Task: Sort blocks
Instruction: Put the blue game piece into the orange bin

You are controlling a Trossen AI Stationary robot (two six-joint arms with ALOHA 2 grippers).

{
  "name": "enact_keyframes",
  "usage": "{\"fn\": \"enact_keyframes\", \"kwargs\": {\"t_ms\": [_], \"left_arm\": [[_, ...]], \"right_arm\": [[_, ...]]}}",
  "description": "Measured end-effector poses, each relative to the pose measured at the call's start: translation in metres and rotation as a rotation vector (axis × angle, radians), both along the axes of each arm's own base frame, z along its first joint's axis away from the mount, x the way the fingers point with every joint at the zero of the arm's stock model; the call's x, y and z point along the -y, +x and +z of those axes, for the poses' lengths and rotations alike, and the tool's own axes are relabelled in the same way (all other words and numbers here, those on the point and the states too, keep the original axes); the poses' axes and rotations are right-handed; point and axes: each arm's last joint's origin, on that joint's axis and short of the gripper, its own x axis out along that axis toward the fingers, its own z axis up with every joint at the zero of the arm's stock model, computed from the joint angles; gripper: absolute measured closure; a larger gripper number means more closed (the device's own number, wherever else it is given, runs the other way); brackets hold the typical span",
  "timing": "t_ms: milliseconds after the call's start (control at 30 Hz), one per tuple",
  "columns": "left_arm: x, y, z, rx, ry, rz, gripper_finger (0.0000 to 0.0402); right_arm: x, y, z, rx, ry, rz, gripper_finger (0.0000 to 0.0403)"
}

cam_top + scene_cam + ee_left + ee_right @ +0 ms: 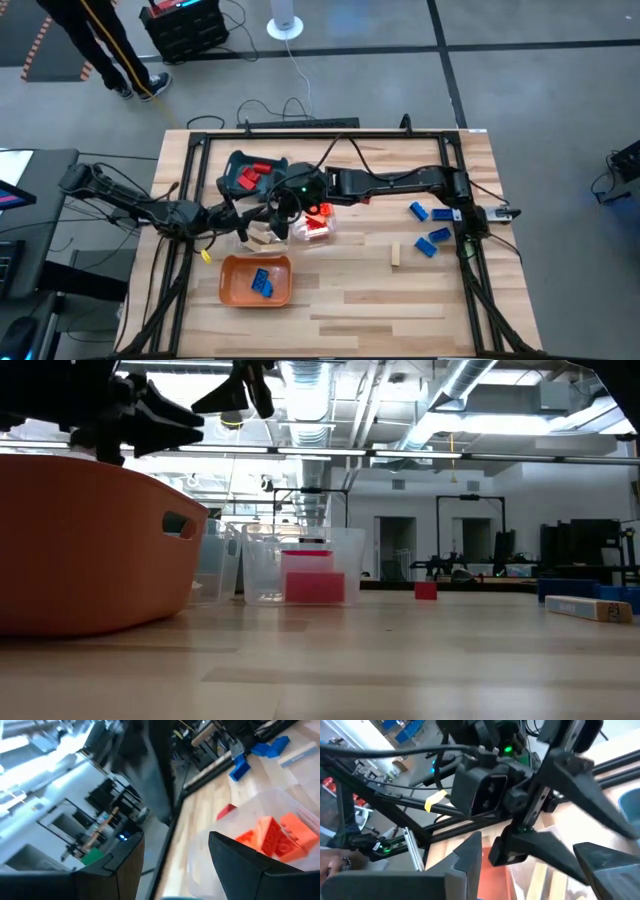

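In the high view both grippers meet at mid table, over the trays. My left gripper (250, 218) (175, 840) is open and empty, beside a clear tray (315, 224) holding orange blocks (280, 837). My right gripper (283, 212) (527, 845) is open and empty too. It hovers above a second clear tray with tan blocks (262, 237), facing the left gripper at close range. Red blocks (250, 176) lie in the teal tray. Blue blocks (262, 281) lie in the orange tray (232, 283). Four blue blocks (430, 238) and a tan block (396, 254) rest on the table to the right.
The trays cluster left of centre; in the low view the orange tray (90, 550) fills the left foreground. A single red block (425, 591) sits farther back. Black frame rails run along the table's left, right and far sides. A person's legs (110, 50) show beyond the far edge.
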Motion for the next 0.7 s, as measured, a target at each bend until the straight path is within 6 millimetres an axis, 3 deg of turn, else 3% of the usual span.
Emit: {"fn": "enact_keyframes", "kwargs": {"t_ms": [367, 600, 700], "left_arm": [[0.0, -0.001, 0.01, 0.005, 0.167, 0.018, 0.0184], [0.0, -0.002, 0.011, 0.051, 0.1, 0.016, 0.0184], [0.0, -0.003, 0.011, 0.098, -0.007, 0.043, 0.0184]], "right_arm": [[0.006, 0.001, 0.002, 0.0, 0.132, -0.134, 0.0266], [0.006, 0.002, 0.006, 0.033, 0.182, -0.152, 0.0266], [0.006, -0.004, 0.008, 0.001, 0.073, -0.189, 0.0268]]}}
